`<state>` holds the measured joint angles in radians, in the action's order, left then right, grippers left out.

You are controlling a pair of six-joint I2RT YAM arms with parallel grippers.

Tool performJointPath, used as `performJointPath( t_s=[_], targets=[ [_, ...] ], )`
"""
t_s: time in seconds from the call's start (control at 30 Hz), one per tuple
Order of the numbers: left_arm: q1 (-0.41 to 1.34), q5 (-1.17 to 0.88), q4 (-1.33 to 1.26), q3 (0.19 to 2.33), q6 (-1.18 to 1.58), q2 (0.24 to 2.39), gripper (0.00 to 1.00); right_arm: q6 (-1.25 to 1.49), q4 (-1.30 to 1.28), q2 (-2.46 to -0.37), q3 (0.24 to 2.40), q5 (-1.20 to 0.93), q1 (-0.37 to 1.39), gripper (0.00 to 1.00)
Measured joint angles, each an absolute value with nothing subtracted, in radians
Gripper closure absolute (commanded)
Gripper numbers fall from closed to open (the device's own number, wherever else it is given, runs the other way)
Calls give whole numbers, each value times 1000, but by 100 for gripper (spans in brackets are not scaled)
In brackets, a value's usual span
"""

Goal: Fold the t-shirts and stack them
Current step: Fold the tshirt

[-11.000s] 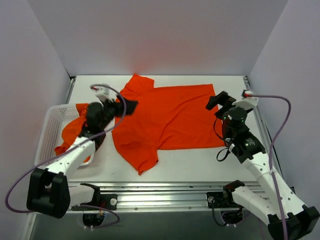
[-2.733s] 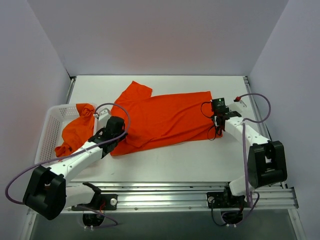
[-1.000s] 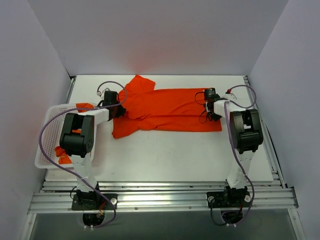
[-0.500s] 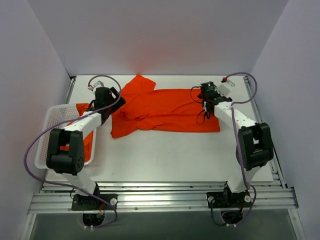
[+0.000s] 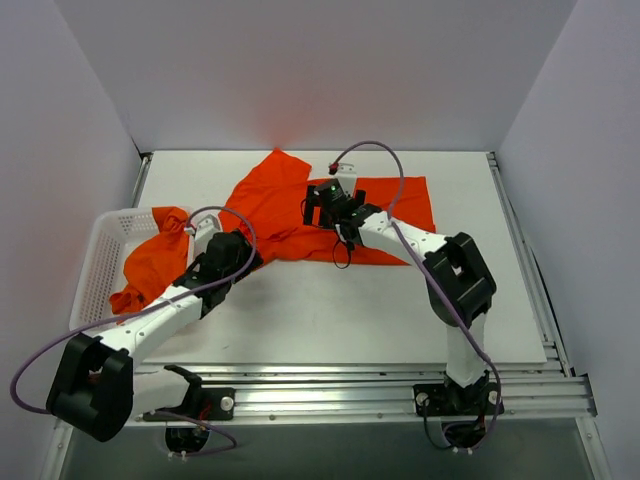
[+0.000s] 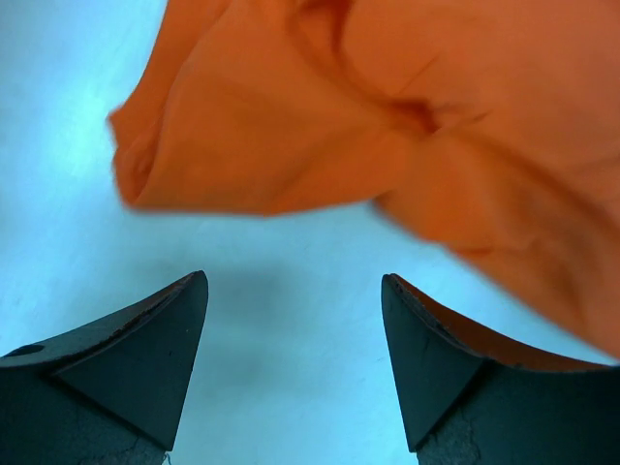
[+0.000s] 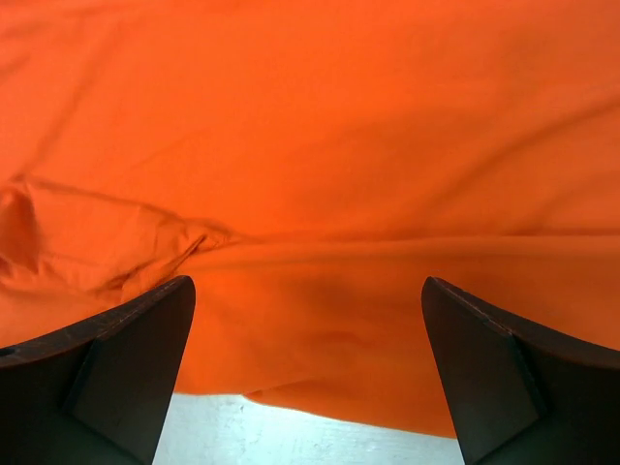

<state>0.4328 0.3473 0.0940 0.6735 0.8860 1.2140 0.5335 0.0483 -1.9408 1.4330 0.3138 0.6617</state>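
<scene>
A bright orange-red t-shirt (image 5: 400, 205) lies folded into a long band across the far middle of the table, one sleeve (image 5: 280, 165) pointing far-left. My left gripper (image 5: 248, 257) is open and empty at the shirt's near-left edge. In the left wrist view it (image 6: 295, 281) hangs over bare table, with the rumpled shirt edge (image 6: 291, 145) just ahead. My right gripper (image 5: 315, 205) is open and empty above the shirt's middle. In the right wrist view it (image 7: 308, 281) has orange fabric (image 7: 320, 145) below it. A second orange-red shirt (image 5: 150, 262) hangs over the basket.
A white perforated basket (image 5: 98, 265) stands at the left table edge. Grey walls close in the left, back and right. The near half of the white table (image 5: 330, 320) lies in front of the shirt. A metal rail (image 5: 330, 385) runs along the front.
My right gripper has swung left from the shirt's right end to its middle. My left gripper has come back from the far-left sleeve to the shirt's near-left edge.
</scene>
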Motion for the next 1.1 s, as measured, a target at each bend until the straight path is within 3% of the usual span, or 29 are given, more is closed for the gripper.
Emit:
performJointPath(
  t_s=[0.17, 0.5, 0.57, 0.77, 0.9, 1.1],
  targets=[
    [514, 426, 155, 566, 963, 1205, 18, 530, 62, -2008, 1456, 247, 705, 2],
    [518, 541, 147, 540, 1082, 1240, 20, 545, 55, -2096, 1618, 229, 825, 2],
    [517, 554, 130, 540, 1098, 1288, 34, 549, 54, -2106, 1644, 227, 830, 2],
    [500, 583, 20, 546, 1106, 1422, 61, 565, 53, -2133, 1659, 224, 826, 2],
    [485, 587, -17, 552, 1110, 1449, 73, 576, 48, -2166, 1660, 215, 826, 2],
    [457, 600, 16, 552, 1109, 1438, 81, 581, 42, -2226, 1707, 196, 826, 2]
  ],
)
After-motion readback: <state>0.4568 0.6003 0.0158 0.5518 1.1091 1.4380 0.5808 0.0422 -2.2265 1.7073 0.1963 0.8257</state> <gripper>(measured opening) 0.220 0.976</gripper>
